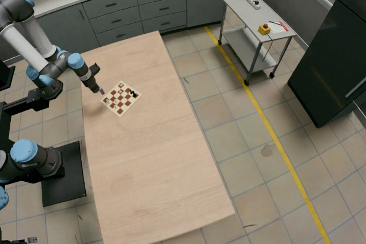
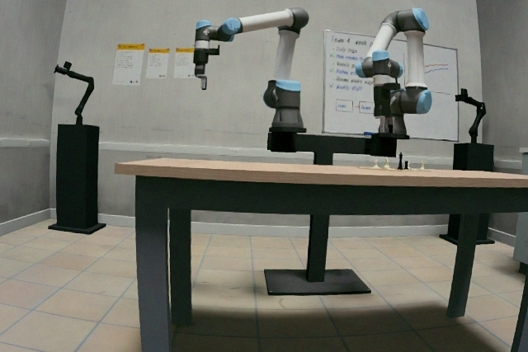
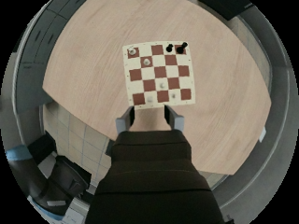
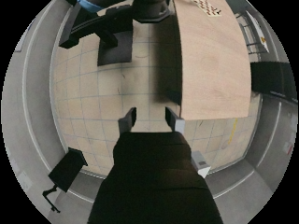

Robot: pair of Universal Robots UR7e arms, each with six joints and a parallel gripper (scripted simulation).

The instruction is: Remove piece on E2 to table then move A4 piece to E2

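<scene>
- the chessboard (image 1: 110, 108) (image 2: 362, 167) (image 3: 126, 79) lies flat on the wooden table (image 1: 153, 152) (image 2: 256, 169) (image 3: 229, 75) (image 4: 212, 70), close to the long edge on the arms' side.
- a tall black piece (image 1: 134, 95) (image 2: 400, 161) (image 3: 180, 49) stands upright in the corner square at upper right of the left wrist view, a shorter black piece (image 2: 406, 165) (image 3: 169, 48) beside it along the top edge.
- one pale piece (image 3: 133, 50) is in the upper left corner, another (image 3: 147, 62) diagonally inward; three more are towards the lower edge.
- edge letters are too small to read, so i can't say which pieces are on e2 and a4.
- the left gripper (image 1: 102, 91) (image 2: 385, 129) (image 3: 149, 111) points down above the table, near the board's lower edge in its wrist view, jaws spread, holding nothing.
- the right gripper (image 2: 204, 84) (image 4: 150, 113) hangs well apart from the board, jaws spread and holding nothing.
</scene>
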